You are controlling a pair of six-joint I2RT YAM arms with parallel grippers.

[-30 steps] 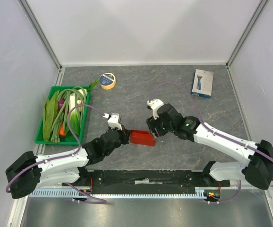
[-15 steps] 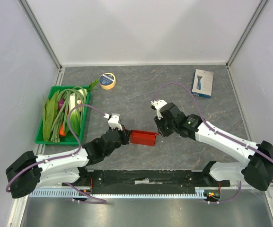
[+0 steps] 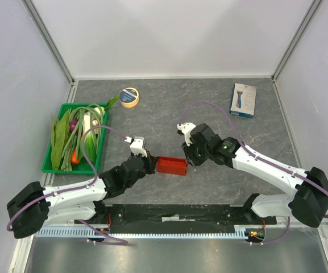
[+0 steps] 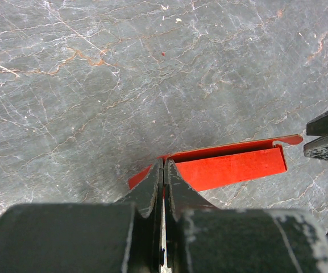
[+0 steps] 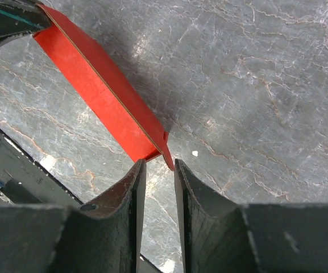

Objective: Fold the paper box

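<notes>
The red paper box (image 3: 171, 165) is held up above the grey table between my two arms. My left gripper (image 3: 150, 164) is shut on its left end; in the left wrist view the fingers (image 4: 152, 185) pinch the red card (image 4: 232, 168) edge-on. My right gripper (image 3: 187, 161) sits at the box's right end with its jaws narrowly open. In the right wrist view a small corner tab of the box (image 5: 101, 91) points into the mouth of the right gripper (image 5: 159, 165), and nothing is clamped there.
A green tray (image 3: 50, 165) of leafy vegetables stands at the left. A roll of tape (image 3: 129, 97) lies at the back, and a white-and-blue retail box (image 3: 243, 100) at the back right. A black rail (image 3: 175, 216) runs along the near edge.
My right gripper narrowed its jaws, drew back to the right off the box's end, then came in close again. The left gripper kept its hold and the box barely moved.
</notes>
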